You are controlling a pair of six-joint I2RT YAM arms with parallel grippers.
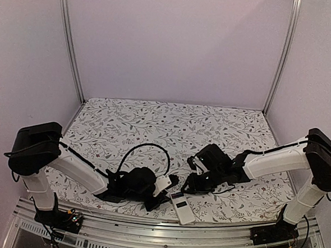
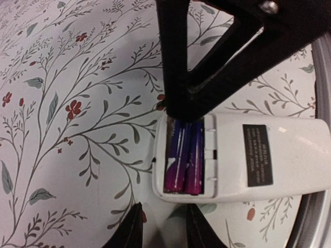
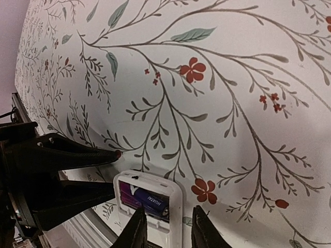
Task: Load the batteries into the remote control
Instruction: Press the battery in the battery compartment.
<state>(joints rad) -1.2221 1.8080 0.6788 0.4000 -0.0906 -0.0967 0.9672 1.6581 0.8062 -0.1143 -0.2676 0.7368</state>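
Left fingers [image 2: 130, 232] and right fingers [image 3: 137, 231], both slightly parted and empty, hang at the remote control [image 2: 295, 155] holding both batteries [image 2: 183, 155].

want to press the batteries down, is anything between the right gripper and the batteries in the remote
Nothing visible. The right gripper hangs right over the remote control's open slot, where both batteries lie uncovered. The left gripper sits off the remote's end, not between.
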